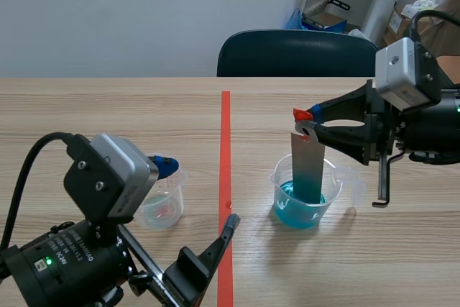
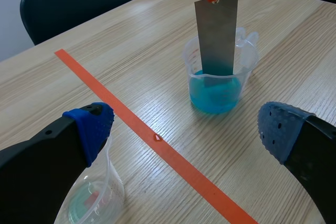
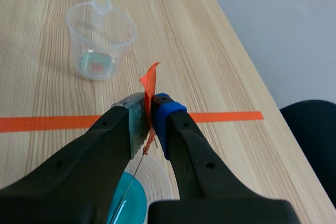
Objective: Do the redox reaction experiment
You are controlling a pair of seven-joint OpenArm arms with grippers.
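Left jaws stand wide apart, their blue dotted pads (image 2: 92,129) spread over the pale wood-grain bench (image 1: 108,120) and holding nothing. A small clear beaker (image 2: 100,198) sits beneath one of those fingers, with a faint greenish film and a red speck on its bottom; whether the finger touches its rim I cannot tell.

An orange-red tape line (image 1: 226,149) runs straight away across the bench, between this beaker and the other one.

Beyond the line, the right jaws are clamped narrow on an orange tab at the top end of the metal strip (image 1: 309,167), one grey pad (image 3: 134,114) and one blue pad (image 3: 167,109) pressing the tab's faces. The tab (image 3: 149,85) pokes up between the pads. The strip is a flat, dull grey rectangle with straight edges, hanging upright. Its lower end dips into the blue liquid (image 1: 298,213) in a clear spouted beaker (image 1: 334,177), which is filled only low down.

At the far edge of the bench stands a dark blue chair (image 1: 295,52). Behind it is a plain pale wall (image 1: 108,12), with cardboard boxes (image 1: 399,23) and other clutter in the far right corner.
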